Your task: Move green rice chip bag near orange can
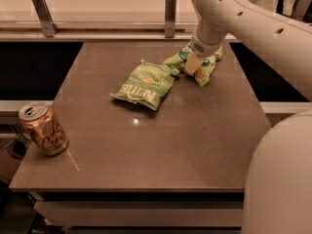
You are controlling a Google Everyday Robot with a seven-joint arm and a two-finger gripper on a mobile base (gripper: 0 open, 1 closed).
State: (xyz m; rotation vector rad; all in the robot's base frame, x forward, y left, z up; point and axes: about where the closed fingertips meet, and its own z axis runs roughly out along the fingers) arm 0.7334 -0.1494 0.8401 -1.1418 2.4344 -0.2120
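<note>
The green rice chip bag (207, 68) lies at the far right of the brown table (161, 140), bright green with tan chip pictures. My gripper (192, 65) comes down from the white arm (229, 18) onto the bag's left half and hides its middle. The orange can (44, 129) stands upright at the table's near left corner, far from the bag, copper-orange with dark script and a silver top.
A duller green Kettle bag (145, 85) lies flat just left of the rice chip bag, between it and the can. A rail with metal posts (170, 8) runs behind the table. The robot's white body (282, 179) fills the near right.
</note>
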